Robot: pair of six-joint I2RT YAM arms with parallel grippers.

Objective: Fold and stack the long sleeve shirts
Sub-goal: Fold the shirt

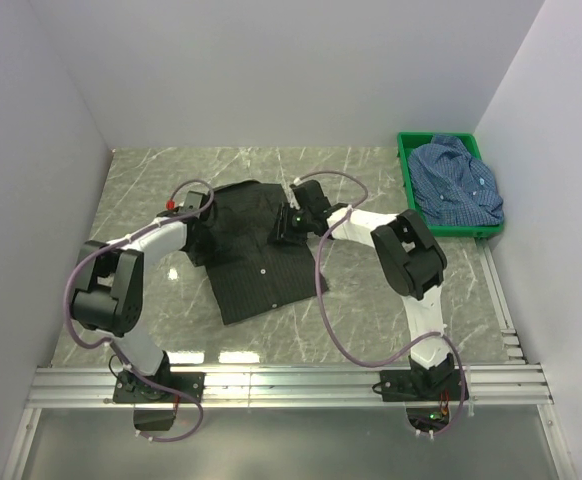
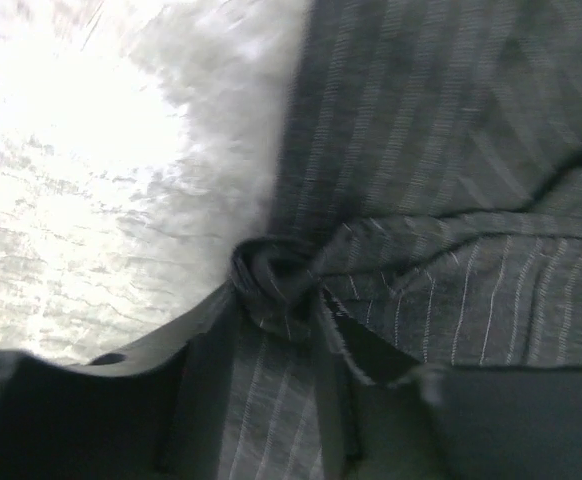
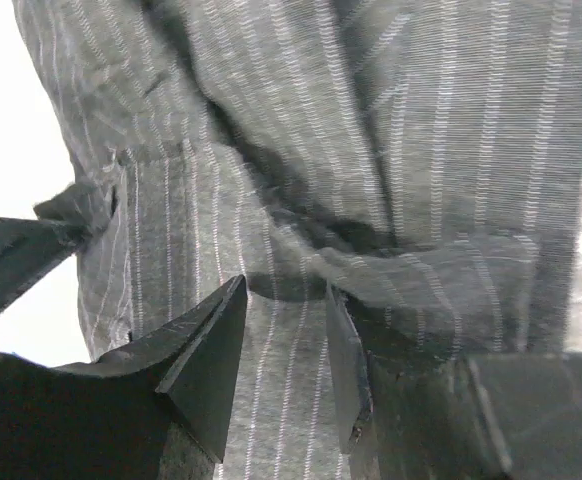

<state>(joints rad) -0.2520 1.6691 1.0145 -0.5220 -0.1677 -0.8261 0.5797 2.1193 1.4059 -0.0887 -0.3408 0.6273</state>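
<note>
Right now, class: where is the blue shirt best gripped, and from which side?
Probably a raised fold near its top, from straight above: the blue shirt lies crumpled inside the green crate, whose walls block sideways approaches.

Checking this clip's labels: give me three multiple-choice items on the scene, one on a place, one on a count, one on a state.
1. Where is the blue shirt?
A draped on an arm
B in the crate
C hung on the room's wall

2. How many shirts show?
A one
B three
C two

3. How does the black shirt lie?
A spread on the table
B rolled into a ball
C hung over the crate's side

Answers:
1 B: it lies heaped inside the green crate at the far right.
2 C: one is black and one is blue.
3 A: the top view shows it flat on the table, button row up.
</note>
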